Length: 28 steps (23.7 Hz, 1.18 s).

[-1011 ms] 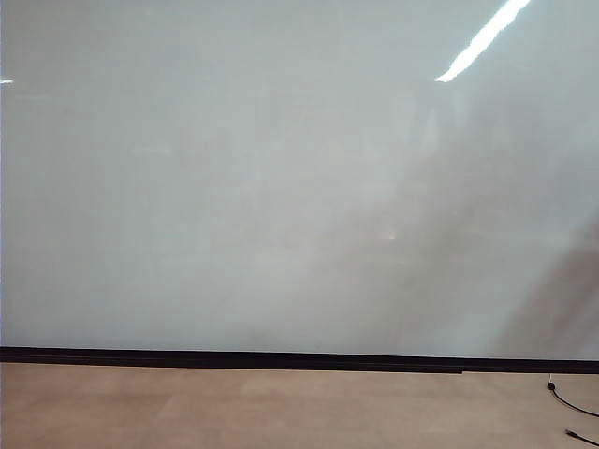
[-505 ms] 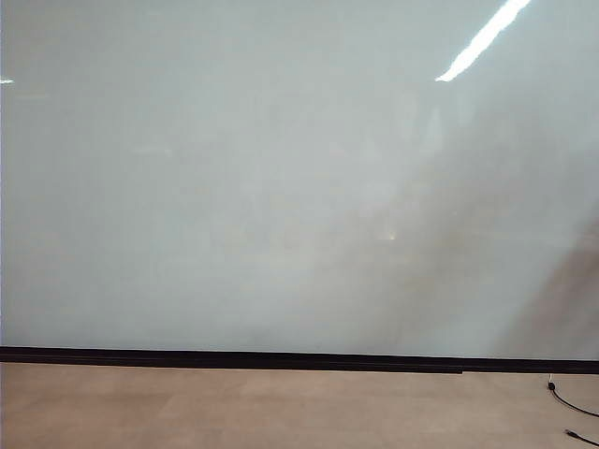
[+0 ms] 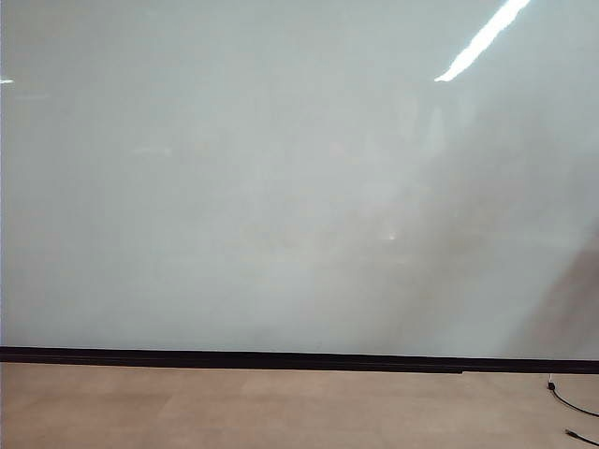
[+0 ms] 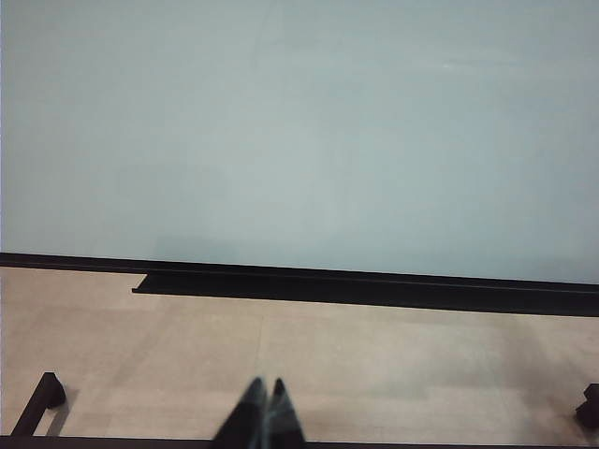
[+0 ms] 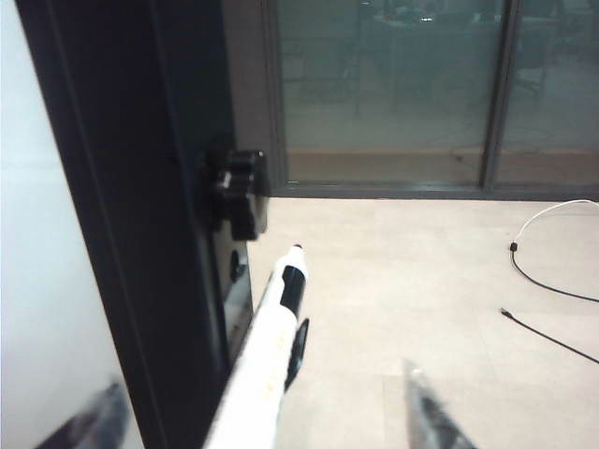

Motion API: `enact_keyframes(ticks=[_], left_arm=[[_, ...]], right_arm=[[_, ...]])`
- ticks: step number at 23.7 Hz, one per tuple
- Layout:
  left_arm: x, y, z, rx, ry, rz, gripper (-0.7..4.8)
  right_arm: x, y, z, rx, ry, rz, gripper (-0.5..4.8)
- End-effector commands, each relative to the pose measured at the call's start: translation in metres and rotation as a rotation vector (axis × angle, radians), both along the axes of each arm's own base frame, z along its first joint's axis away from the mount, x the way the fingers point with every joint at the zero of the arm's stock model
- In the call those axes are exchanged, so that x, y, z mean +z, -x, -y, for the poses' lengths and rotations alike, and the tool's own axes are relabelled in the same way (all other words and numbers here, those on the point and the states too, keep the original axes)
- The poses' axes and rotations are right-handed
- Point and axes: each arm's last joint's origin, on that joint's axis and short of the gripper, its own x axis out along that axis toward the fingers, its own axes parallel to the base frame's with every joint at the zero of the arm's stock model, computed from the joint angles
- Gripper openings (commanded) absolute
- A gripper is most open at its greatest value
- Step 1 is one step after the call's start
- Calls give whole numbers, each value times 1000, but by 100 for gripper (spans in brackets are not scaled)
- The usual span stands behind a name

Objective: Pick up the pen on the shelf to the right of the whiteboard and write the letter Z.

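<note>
Between right gripper point(image 5: 262, 421) fingers point(image 5: 430, 416): pen point(image 5: 267, 351).

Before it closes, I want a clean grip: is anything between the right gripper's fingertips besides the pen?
No. In the right wrist view only the pen stands between the right gripper's fingertips, jaws open; nothing else shows there.

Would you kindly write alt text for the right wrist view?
The white pen lies between the right end effector's spread fingers, not visibly clamped, beside a black frame post. Behind are pale floor, glass doors and cables.
</note>
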Motion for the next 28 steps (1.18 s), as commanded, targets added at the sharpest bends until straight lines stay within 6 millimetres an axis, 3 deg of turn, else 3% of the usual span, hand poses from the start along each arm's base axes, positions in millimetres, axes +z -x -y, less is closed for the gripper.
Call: enact_keyframes(ticks=[1,3,8,12,28], left_arm=[[2,0,0,-1,-4,13,-4],[2,0,0,-1,-4,13,-4],[2,0,0,-1,-4,13,-5],[2,0,0,-1,-4,13,-4],[2,0,0,-1,-4,13,-5]], right_arm=[[4,0,0,3,8,20,385],[4,0,0,4,8,20,359],[4,0,0,5,8,20,353],[4,-2,-3,13,8,20,305],[-1,-5,-5,17,0,21,304]])
